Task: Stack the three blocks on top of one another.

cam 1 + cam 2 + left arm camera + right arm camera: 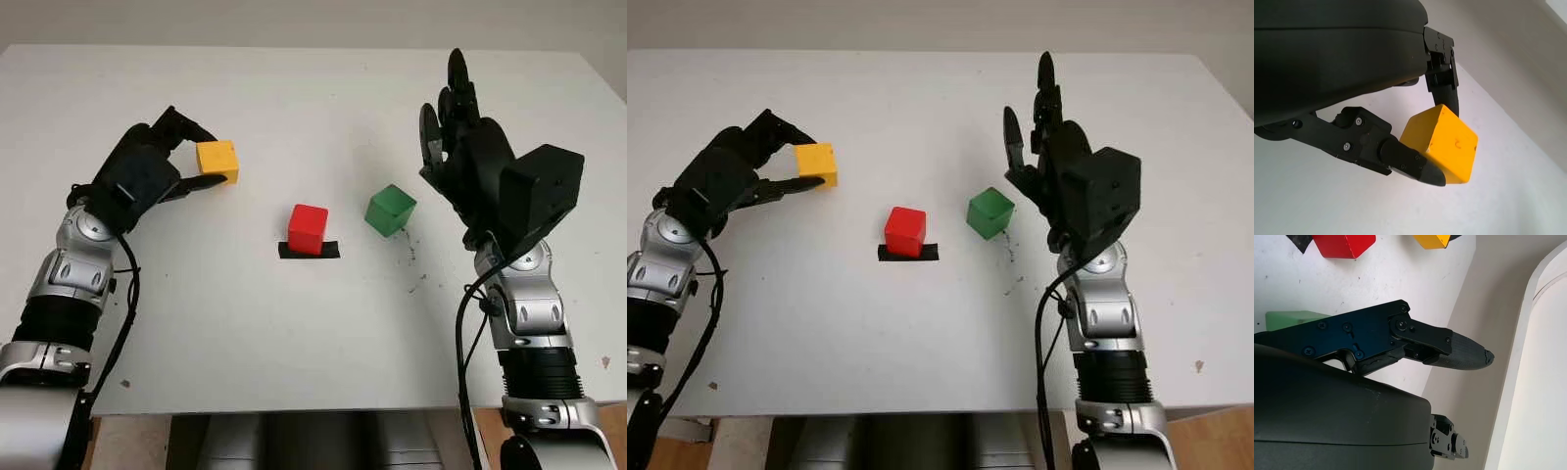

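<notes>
A yellow block (217, 161) is held between the fingers of my left hand (191, 157) at the left of the white table (294, 333); the left wrist view shows the yellow block (1442, 145) pinched between two fingertips. A red block (308, 229) stands at the table's middle on a black tape mark (309, 251). A green block (390, 210) sits just right of it, tilted. My right hand (451, 117) is open, raised to the right of the green block and apart from it. The right wrist view shows the green block (1288, 317) behind that hand's shell.
Small dark specks (411, 257) mark the table near the green block. The table's front edge (294, 409) runs close to my arms.
</notes>
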Robot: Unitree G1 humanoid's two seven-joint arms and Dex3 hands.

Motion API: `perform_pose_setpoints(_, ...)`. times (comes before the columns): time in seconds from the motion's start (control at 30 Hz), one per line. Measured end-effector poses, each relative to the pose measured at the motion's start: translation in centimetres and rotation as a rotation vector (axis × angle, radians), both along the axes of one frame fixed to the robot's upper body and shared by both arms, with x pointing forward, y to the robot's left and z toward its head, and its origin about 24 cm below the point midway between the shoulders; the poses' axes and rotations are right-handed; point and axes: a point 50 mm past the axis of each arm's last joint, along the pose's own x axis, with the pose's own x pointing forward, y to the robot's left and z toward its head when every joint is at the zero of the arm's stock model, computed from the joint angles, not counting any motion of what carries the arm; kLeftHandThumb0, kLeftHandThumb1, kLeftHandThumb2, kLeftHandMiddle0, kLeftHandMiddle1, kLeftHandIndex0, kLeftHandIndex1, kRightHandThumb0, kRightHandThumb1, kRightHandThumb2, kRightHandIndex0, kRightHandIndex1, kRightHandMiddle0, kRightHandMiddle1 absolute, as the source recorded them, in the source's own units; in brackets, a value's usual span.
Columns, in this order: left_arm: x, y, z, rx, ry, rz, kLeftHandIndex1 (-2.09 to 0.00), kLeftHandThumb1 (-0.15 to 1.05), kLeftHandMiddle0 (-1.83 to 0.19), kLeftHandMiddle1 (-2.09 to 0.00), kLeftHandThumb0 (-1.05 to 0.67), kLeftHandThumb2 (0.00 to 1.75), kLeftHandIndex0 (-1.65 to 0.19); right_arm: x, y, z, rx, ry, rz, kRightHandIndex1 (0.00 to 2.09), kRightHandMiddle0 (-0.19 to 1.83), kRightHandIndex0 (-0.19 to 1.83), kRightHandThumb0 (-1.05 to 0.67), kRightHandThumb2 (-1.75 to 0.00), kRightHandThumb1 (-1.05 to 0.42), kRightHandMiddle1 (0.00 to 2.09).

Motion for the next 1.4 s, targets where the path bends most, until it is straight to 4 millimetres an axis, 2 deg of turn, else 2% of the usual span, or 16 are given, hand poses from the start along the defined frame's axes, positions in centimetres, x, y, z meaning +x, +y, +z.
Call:
perform_pose_setpoints(0.2, -0.1, -0.6, 0.3, -0.112, 0.018, -0.021, -1.49, 1.04, -0.24, -0.05, -0.38, 0.05, -0.31, -0.1, 0.0, 0.0, 0.004, 0.0, -0.013, 0.0, -0.19, -0.19, -0.65, -0.63, -1.05, 0.0)
perform_pose_setpoints(0.47, -1.0, -2.2, 0.6, -0.189, -0.009, -0.117, -1.54, 1.05, -0.2, -0.04, -0.37, 0.07, -0.31, -0.1, 0.2, -0.1, 0.014, 0.008, -0.023, 0.0, -0.19, -0.19, -0.67, -0.61, -1.05, 0.0)
perform_pose_setpoints(0.67, -1.9, -4.0, -0.2, -0.234, -0.01, -0.2, -1.6, 1.04, -0.21, -0.05, -0.42, 0.06, -0.39, -0.1, 0.3, -0.2, 0.013, 0.019, -0.029, 0.0, -0.19, -0.19, -0.68, -0.61, -1.05, 0.01)
perform_pose_setpoints(0.87, -2.6, -6.0, -0.4, -0.29, 0.051, -0.278, -1.64, 1.04, -0.19, -0.05, -0.4, 0.06, -0.33, -0.1, 0.3, -0.2, 0.016, 0.029, -0.03, 0.0, -0.19, -0.19, -0.68, -0.6, -1.05, 0.01)
perform_pose_setpoints(1.03, -3.0, -7.4, -0.1, -0.283, 0.058, -0.342, -1.68, 1.04, -0.17, -0.04, -0.42, 0.06, -0.37, -0.1, 0.3, -0.2, 0.015, 0.029, -0.031, 0.0, -0.19, -0.19, -0.67, -0.61, -1.05, 0.01)
perform_pose_setpoints(1.27, -3.0, -8.5, -1.1, -0.256, 0.147, -0.416, -1.59, 1.04, -0.09, -0.04, -0.44, 0.06, -0.34, -0.1, 0.3, -0.2, 0.013, 0.029, -0.031, 0.0, -0.19, -0.19, -0.67, -0.61, -1.05, 0.01)
perform_pose_setpoints(1.4, -2.9, -8.6, -1.8, -0.233, 0.19, -0.447, -1.63, 1.05, -0.06, -0.04, -0.44, 0.09, -0.3, -0.1, 0.3, -0.2, 0.014, 0.029, -0.035, 0.0, -0.19, -0.19, -0.68, -0.6, -1.05, 0.02)
